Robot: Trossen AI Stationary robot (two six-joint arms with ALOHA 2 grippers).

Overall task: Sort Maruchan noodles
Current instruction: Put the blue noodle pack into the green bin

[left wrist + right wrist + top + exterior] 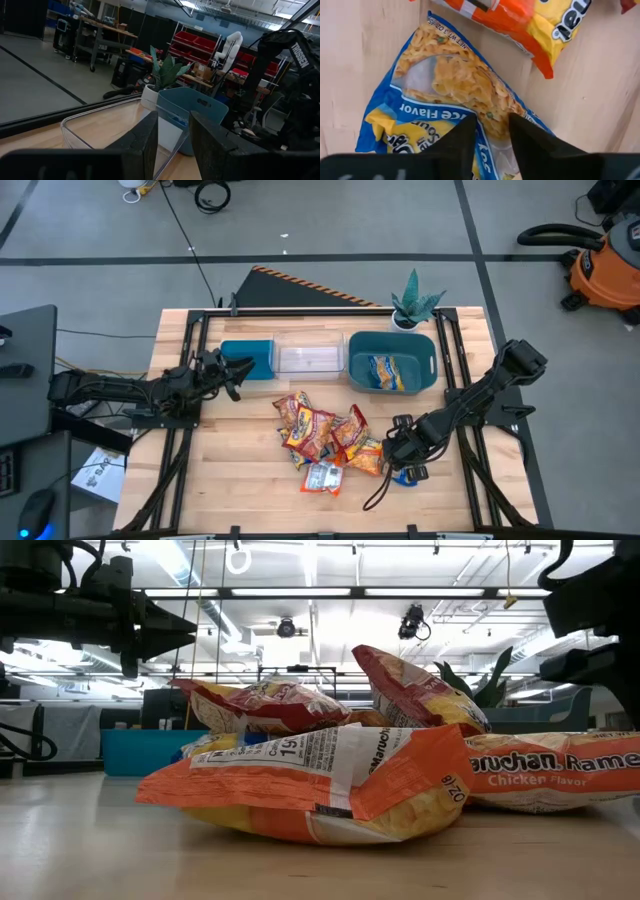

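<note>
Right wrist view: right gripper (487, 132) closing on blue-yellow packet (445, 95) — left gripper (238, 370) fingers slightly apart, empty.

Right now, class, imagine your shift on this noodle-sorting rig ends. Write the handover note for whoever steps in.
Left end effector: empty, fingers narrowly parted, above the small teal plastic bin.
Right end effector: closing on a crinkly yellow-and-blue noodle packet beside the pile.
Done: one yellow-and-blue packet lies in the big teal plastic tub.
Left: the heap of red-orange and orange packets mid-table; the clear plastic bin looks empty.
</note>
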